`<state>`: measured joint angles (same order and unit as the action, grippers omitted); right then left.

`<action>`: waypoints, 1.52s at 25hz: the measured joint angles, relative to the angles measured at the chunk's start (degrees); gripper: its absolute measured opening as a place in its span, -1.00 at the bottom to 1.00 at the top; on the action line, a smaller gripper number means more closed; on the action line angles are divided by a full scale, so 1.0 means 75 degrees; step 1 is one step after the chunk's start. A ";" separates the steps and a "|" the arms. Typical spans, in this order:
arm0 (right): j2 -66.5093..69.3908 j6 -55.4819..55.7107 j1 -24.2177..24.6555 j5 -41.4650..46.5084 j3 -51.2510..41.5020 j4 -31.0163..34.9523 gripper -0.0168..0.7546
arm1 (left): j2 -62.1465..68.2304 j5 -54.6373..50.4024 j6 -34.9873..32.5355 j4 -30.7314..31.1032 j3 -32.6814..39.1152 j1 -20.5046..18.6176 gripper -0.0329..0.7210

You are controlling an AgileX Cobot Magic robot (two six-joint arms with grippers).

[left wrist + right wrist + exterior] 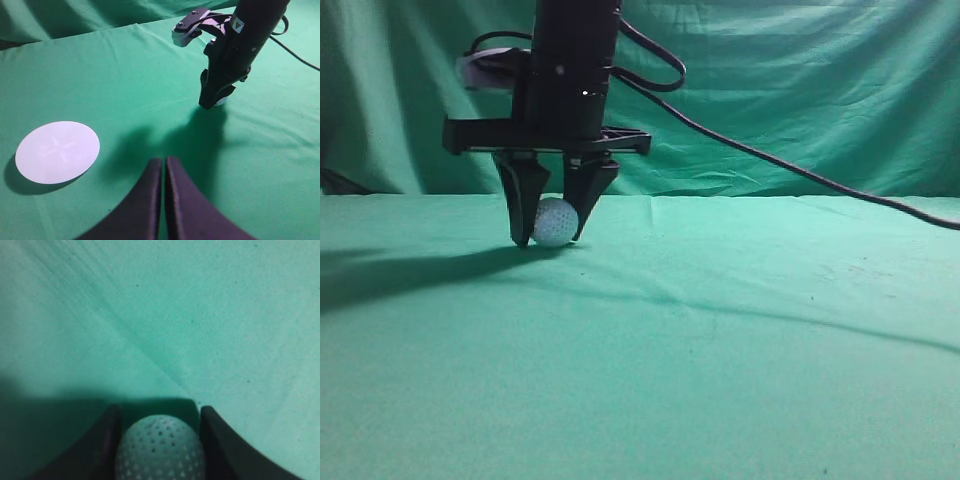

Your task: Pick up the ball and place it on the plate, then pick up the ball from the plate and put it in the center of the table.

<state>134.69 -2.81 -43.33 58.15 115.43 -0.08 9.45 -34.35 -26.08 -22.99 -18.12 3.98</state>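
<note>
Your left hand (164,172) sits clenched at the frame's bottom edge, the white plate (57,151) at lower left. Farther back, your right hand (552,235) grasps the golf ball (556,222) resting on the table (740,330).

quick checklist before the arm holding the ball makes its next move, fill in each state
1. Ball sits between the right gripper fingers: ok, one finger on each side in the exterior and right wrist views.
2. Grip firm enough to lift: cannot tell.
3. Ball low at the table: ok; whether it touches the cloth, cannot tell.
4. Plate bare and unobstructed: ok.
5. Left gripper out of the way: ok, shut, apart from the right arm.
6. Cable clear of the fingers: ok, it trails off right.
</note>
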 joint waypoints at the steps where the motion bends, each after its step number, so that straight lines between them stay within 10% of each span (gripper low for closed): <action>1: 0.0016 0.0000 0.0000 -0.0019 0.0000 0.0000 -0.14 | 0.0000 0.0000 0.0000 0.0000 0.0000 0.0000 -0.91; 8: 0.0031 0.0000 0.0000 -0.0002 0.0070 0.0000 0.44 | 0.0000 0.0000 0.0000 0.0000 0.0000 0.0000 -0.91; 13: -0.0342 0.0017 0.0000 0.0635 0.0810 -0.0015 0.43 | 0.0000 0.0000 0.0005 -0.0089 0.0000 0.0000 -0.91; 23: -0.2998 0.0704 0.0000 0.1840 0.1318 -0.0862 -0.96 | 0.0000 0.0032 0.0023 0.0049 0.0254 0.0000 -0.91; 38: -0.7907 0.1016 0.0000 0.1331 -0.3494 -0.0911 -0.96 | 0.0000 0.1228 -0.0802 -0.0195 0.1639 0.0000 -0.91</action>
<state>75.39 4.81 -43.33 68.13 89.22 -6.91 9.45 -25.14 -32.09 -24.45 -5.83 3.98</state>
